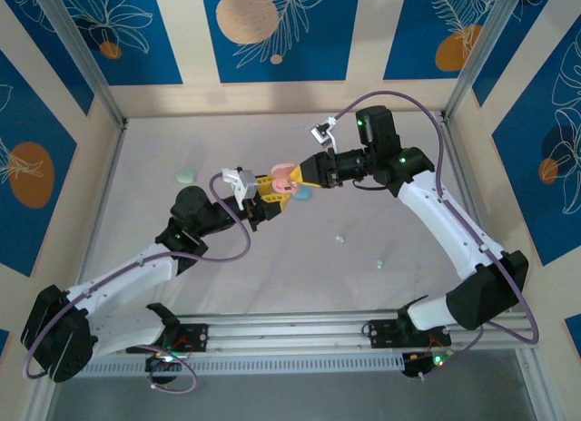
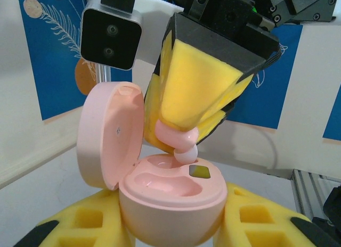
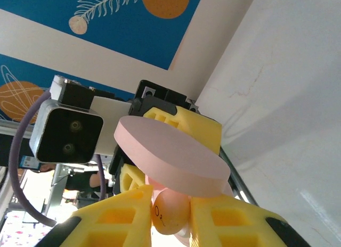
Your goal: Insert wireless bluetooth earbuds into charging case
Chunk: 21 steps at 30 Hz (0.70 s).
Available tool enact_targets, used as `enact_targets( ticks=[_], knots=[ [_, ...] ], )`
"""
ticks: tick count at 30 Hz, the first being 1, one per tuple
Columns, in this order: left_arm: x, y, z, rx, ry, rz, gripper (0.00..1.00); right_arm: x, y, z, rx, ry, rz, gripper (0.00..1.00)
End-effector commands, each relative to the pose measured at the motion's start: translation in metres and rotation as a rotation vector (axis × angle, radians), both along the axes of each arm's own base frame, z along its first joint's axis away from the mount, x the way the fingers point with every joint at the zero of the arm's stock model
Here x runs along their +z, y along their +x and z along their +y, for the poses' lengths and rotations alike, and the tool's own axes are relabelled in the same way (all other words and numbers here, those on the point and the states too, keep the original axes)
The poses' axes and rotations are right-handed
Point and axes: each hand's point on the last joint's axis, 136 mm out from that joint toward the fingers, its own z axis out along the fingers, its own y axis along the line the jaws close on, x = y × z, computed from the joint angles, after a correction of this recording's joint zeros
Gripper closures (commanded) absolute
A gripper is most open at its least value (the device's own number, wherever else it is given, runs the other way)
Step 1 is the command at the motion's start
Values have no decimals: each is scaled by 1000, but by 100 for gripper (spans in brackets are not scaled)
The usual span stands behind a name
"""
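Note:
My left gripper (image 1: 270, 196) is shut on the pink charging case (image 2: 170, 202), held above the table's middle with its lid (image 2: 106, 135) swung open to the left. My right gripper (image 1: 300, 174) comes in from the right, shut on a pinkish earbud (image 2: 178, 138). The earbud's white tip (image 2: 186, 153) hangs just over the far well of the case, beside a small dark window. In the right wrist view the earbud (image 3: 171, 208) is pinched between my yellow fingers (image 3: 117, 217), right under the case lid (image 3: 170, 154).
A mint case (image 1: 185, 175) lies at the left back of the table. A pale blue piece (image 1: 302, 194) sits just under the grippers. Two tiny loose earbuds (image 1: 340, 239) (image 1: 378, 262) lie right of centre. Metal frame posts (image 1: 86, 72) stand at the sides.

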Motion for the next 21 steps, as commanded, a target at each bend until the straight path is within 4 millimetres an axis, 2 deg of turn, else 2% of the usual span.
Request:
enact_targets(
  ticks=[1, 21],
  knots=[
    [38, -14, -3, -60, -79, -84, 67, -3, 0, 1, -3, -38, -48, 77],
    [38, -13, -2, -54, -82, -81, 68, 4, -3, -2, -13, -83, -112, 67]
  ],
)
